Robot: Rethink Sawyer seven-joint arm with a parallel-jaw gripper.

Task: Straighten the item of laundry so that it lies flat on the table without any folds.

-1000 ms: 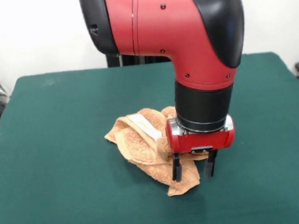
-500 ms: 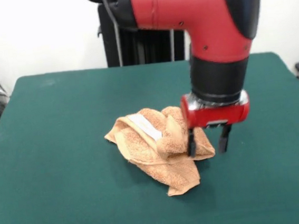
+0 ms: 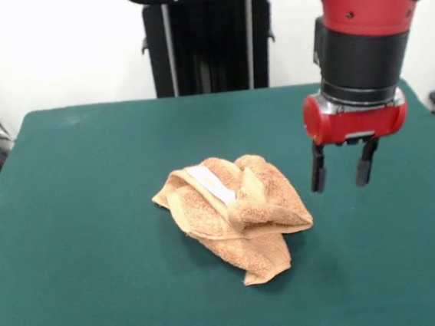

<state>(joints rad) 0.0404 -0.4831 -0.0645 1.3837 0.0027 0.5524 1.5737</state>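
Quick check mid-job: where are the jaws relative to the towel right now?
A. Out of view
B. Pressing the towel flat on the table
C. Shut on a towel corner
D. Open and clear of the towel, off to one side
D: the gripper hangs open beside the crumpled towel, holding nothing and not touching it.
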